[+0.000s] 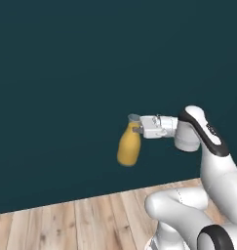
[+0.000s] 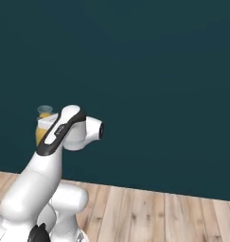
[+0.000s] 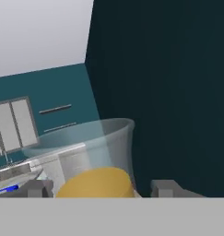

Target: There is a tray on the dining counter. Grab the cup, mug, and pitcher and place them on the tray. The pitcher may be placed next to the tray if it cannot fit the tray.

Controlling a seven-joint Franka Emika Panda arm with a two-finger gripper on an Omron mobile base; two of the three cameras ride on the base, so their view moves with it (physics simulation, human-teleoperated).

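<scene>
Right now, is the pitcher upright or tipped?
Slightly tilted: the pitcher hangs in mid-air, gripped at its neck by the gripper.

Pitcher (image 2: pixel 42 128) mostly hidden behind the arm's upper link in the right base view; just the clear rim and a strip of yellow shoulder showing. Gripper (image 1: pixel 136 130) fingertips lost against the pitcher's neck in the left base view, contact too small to make out. In the hand view, pitcher (image 3: pixel 96 171) cut off below by the bottom band, body out of frame; fingertips (image 3: pixel 36 189) cropped there too. Small blue sliver (image 3: pixel 6 189) at the far left edge, too small and cropped to identify. Arm base cut off by the lower edges of both base views.
</scene>
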